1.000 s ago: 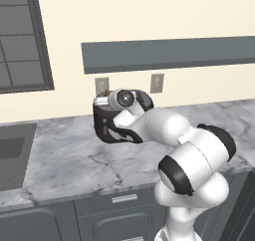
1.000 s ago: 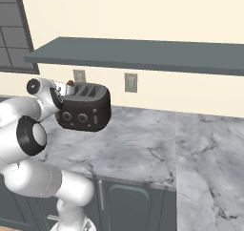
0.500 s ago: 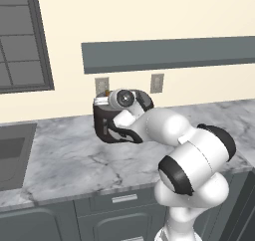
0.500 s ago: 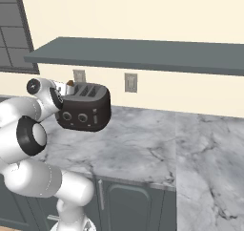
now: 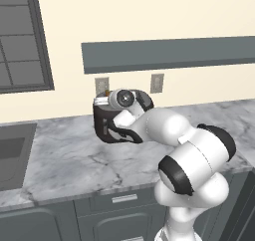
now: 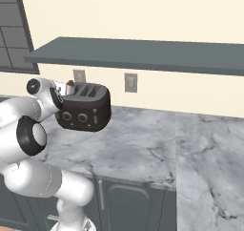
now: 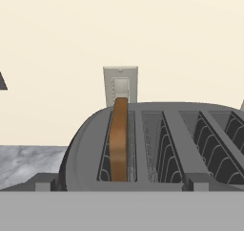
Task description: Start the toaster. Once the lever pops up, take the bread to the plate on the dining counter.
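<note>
I count one toaster (image 6: 83, 111), glossy and dark, with two round knobs (image 6: 75, 116) on its front and four slots in its silvery top. One bread slice (image 7: 118, 138) stands upright on edge in the leftmost slot as my hand camera sees it, its top edge poking above the slot; the other three slots show just their wire guides. Two wall outlets (image 6: 130, 82) sit on the cream wall behind, and one long grey shelf (image 6: 143, 54) runs above them.

The toaster stands on the marble worktop (image 6: 138, 144), toward its far edge, near the wall. From the right base camera I get the toaster's front face and a sliver of bread (image 6: 69, 83) at its far left end. The left base camera gives me something different: the toaster (image 5: 107, 128) is mostly masked by my own arm, but a sink basin (image 5: 12, 155) shows at the left. My hand camera alone looks down into the slots, with one outlet (image 7: 120, 84) straight behind the bread.

The arm reaches forward from the base, elbow bent, wrist folded so the hand sits at the toaster's left end, level with its top. The gripper's fingers stand wide apart, holding nothing.
</note>
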